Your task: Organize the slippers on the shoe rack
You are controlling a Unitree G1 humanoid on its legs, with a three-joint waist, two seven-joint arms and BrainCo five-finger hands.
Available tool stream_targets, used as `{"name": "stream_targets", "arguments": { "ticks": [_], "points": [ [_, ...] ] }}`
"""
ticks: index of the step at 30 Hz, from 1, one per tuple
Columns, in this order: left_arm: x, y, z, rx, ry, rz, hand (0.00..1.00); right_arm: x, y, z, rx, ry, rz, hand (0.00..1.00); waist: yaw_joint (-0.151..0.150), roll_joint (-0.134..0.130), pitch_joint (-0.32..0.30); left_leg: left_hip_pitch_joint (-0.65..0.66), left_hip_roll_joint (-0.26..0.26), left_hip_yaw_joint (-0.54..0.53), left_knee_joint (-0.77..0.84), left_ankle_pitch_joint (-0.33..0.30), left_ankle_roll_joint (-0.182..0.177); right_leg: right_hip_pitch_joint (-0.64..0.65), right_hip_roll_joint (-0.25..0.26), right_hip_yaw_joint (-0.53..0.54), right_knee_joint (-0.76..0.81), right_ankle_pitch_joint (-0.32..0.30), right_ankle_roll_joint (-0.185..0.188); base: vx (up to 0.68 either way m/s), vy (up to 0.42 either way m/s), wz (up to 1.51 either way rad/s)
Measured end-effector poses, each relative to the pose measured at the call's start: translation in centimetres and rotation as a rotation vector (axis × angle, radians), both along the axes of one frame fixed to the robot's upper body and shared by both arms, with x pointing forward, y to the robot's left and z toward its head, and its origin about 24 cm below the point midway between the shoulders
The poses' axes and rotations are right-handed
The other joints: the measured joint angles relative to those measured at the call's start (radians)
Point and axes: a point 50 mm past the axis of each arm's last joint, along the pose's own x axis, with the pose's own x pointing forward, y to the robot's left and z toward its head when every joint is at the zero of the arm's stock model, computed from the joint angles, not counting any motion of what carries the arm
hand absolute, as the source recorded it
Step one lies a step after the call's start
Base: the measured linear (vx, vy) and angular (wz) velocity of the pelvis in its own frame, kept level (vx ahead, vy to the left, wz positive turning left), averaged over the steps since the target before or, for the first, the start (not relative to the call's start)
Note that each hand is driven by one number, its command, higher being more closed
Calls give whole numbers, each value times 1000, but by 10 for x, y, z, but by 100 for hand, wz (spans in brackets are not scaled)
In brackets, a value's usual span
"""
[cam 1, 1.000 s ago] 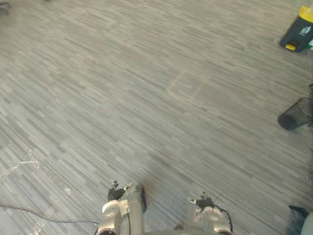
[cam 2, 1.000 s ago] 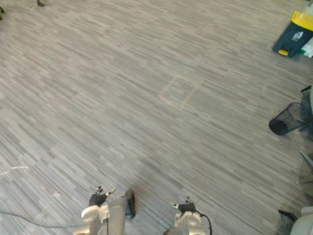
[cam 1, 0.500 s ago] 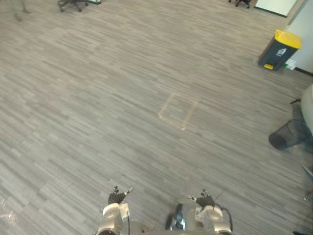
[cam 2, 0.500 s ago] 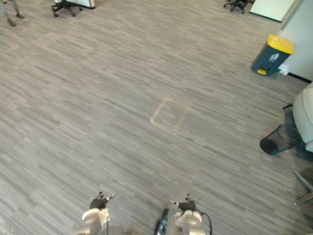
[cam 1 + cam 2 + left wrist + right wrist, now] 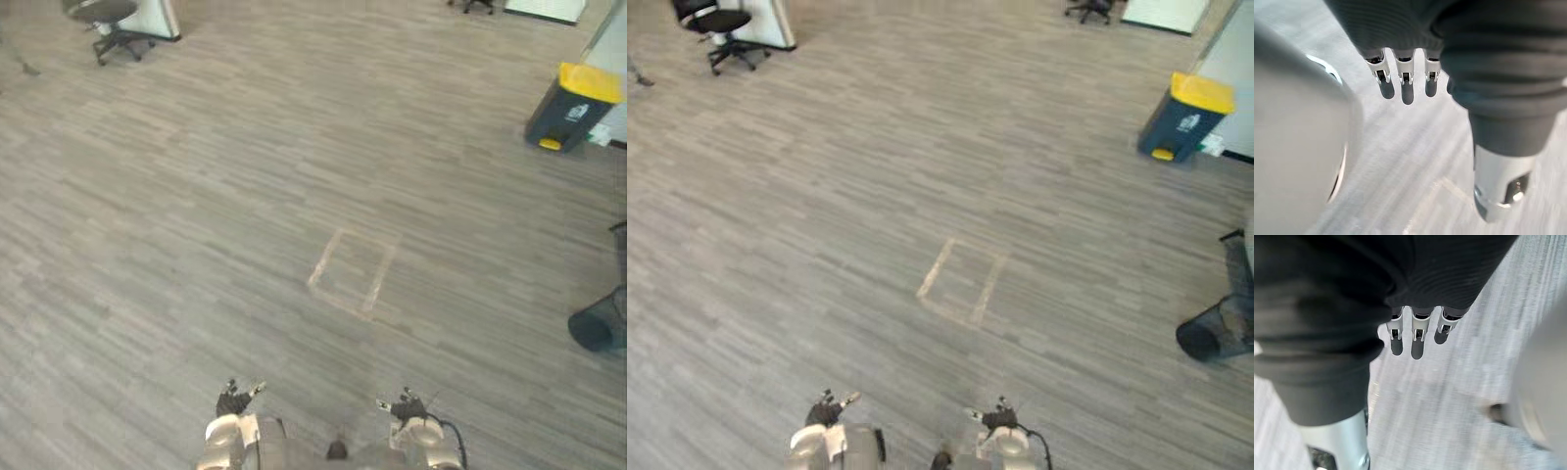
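Grey streaked floor (image 5: 196,245) lies beneath left hand (image 5: 1488,63), fingers (image 5: 1406,92) straight.

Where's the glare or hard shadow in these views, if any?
Left eye view: floor evenly lit, no hard shadows, and the pale square outline is plain to see. Left wrist view: small glint on the thumb of the left robot hand. Right wrist view: the right robot hand has a dark cover with no highlights.

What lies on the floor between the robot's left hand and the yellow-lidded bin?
A taped square outline on otherwise bare carpet, between left hand and yellow-lidded bin, in both eye views.
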Motion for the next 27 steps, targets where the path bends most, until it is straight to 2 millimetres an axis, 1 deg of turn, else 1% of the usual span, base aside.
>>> {"name": "stream_targets", "arguments": {
  "ticks": [1,2,3,4,5,6,7,8,9,10,11,12,13,14,15,16,17,18,19,20,21,22,23,24,25,26,27],
  "points": [
    [2,0,1,0,-5,-1,0,0,-2,0,-1,1,-11,0,0,-3,2,-16,-33,-19,-134,46,-6,36,-17,16,-25,-12,20,536,198,-49],
    [2,-1,1,-1,-8,-2,0,-1,-3,0,-1,3,-21,0,1,-3,1,-31,-58,-38,-223,113,-6,62,-27,27,-44,-22,39,525,249,-54],
    [2,-1,1,0,-8,-3,0,-3,-4,-2,-3,13,-21,0,8,-7,-3,-26,-90,-62,-269,224,10,85,-41,56,-65,-34,62,544,275,-53],
    [2,2,0,8,-4,-5,0,-5,-1,-4,1,29,-5,0,11,-28,-19,-26,-125,-60,-266,247,51,102,-77,82,-75,-42,84,569,266,-34],
    [5,4,1,15,-6,-14,0,-6,-1,-5,4,37,-3,0,3,-41,-27,-23,-136,-46,-267,230,73,91,-100,85,-65,-31,104,599,257,-23],
    [5,4,1,15,-4,-19,0,-8,-2,-5,3,41,-16,0,5,-48,-25,-22,-135,-25,-244,207,93,56,-115,108,4,-16,130,575,246,-19],
    [4,6,0,21,6,-19,0,-9,-2,-5,4,44,-16,0,8,-51,-23,4,-138,-13,-236,181,112,15,-129,111,122,-4,150,556,255,-32],
    [2,6,-1,21,21,-22,0,-10,-3,-6,3,47,-17,0,5,-50,-22,39,-141,-8,-241,159,117,-19,-139,111,243,14,179,516,241,-31],
    [-1,7,-3,23,39,-29,0,-13,-5,-7,-2,53,-17,0,3,-48,-19,108,-143,4,-248,127,126,-100,-165,110,474,46,221,485,204,-28],
    [-3,6,-5,20,51,-33,0,-16,-5,-7,-1,59,-18,0,-1,-44,-16,166,-147,13,-256,102,131,-155,-186,100,643,39,218,531,199,-26],
    [-4,4,-6,17,56,-43,0,-16,-5,-7,0,55,-18,0,-5,-41,-15,207,-149,20,-267,87,136,-199,-206,82,741,30,206,478,140,-22],
    [-4,1,-6,12,57,-50,0,-12,-6,-4,-6,30,-17,0,-7,-34,-10,266,-147,27,-288,60,139,-263,-223,48,823,15,184,378,88,-26],
    [-1,-2,-5,6,50,-51,0,-10,-6,-3,-8,19,-17,0,-11,-30,-10,314,-142,30,-316,24,127,-324,-231,15,850,1,166,363,52,-31],
    [0,-2,-5,5,49,-51,0,-8,-6,-2,-9,13,-13,0,-11,-28,-7,343,-140,40,-329,6,109,-367,-237,-11,847,-9,154,360,5,-33],
    [-3,-2,-6,4,57,-49,0,-7,-6,-1,-11,6,-13,0,-11,-35,-9,375,-137,53,-331,-16,104,-420,-239,-43,813,-28,152,355,-18,-29],
    [-5,-2,-8,2,68,-45,0,-6,-7,-1,-11,2,-13,0,-12,-38,-7,406,-133,65,-343,-23,97,-437,-236,-72,767,-36,141,348,-49,-29],
    [-7,-2,-9,0,77,-46,0,-5,-7,-1,-11,1,-14,0,-18,-39,-8,456,-129,80,-386,-27,92,-450,-227,-134,645,-39,131,351,-53,-23],
    [-7,-3,-9,-2,79,-51,0,-4,-8,-1,-12,0,-16,0,-24,-38,-9,500,-128,91,-435,-28,77,-457,-207,-175,488,-16,126,357,-55,-20],
    [-7,-3,-10,-3,81,-54,0,-4,-8,-1,-13,0,-16,0,-26,-38,-9,518,-130,94,-458,-29,66,-458,-193,-182,392,13,127,422,-72,-8],
    [-13,-3,-13,-4,108,-65,0,-4,-8,-1,-12,5,-14,0,-34,-44,-13,554,-143,89,-496,-30,54,-457,-167,-168,244,150,85,515,-92,-2],
    [-16,-6,-15,-14,127,-67,0,-1,-12,0,-23,2,-11,0,-44,-30,-19,582,-129,71,-514,-27,48,-442,-140,-166,235,171,16,552,-96,-5],
    [-17,-6,-16,-16,129,-70,0,-1,-13,-1,-25,7,-10,0,-43,-17,-26,582,-116,65,-511,-15,31,-437,-130,-168,235,163,11,567,-114,-18],
    [-18,-7,-16,-24,134,-78,0,-1,-13,-2,-23,16,-11,0,-43,-1,-24,570,-103,55,-456,-2,7,-423,-116,-172,238,134,-7,531,-136,-24],
    [-19,-8,-17,-23,135,-82,0,-1,-14,-1,-23,13,-17,0,-49,8,-26,536,-86,40,-356,0,4,-402,-100,-169,226,120,-7,623,-165,-22],
    [-19,-8,-16,-27,133,-70,0,-1,-14,-1,-25,12,-13,0,-55,20,-22,459,-47,10,-140,24,-14,-350,-77,-163,189,110,-7,509,-111,-20],
    [-18,-7,-16,-28,127,-57,0,-2,-13,-2,-25,17,-7,0,-52,25,-18,402,-19,-7,10,54,-17,-308,-60,-151,161,104,-8,481,-33,-46],
    [-17,-6,-14,-26,111,-45,0,-4,-11,-3,-21,26,-5,0,-42,31,-17,334,20,-12,211,44,-5,-244,-39,-119,136,85,-13,429,33,-65]
  ]
}}
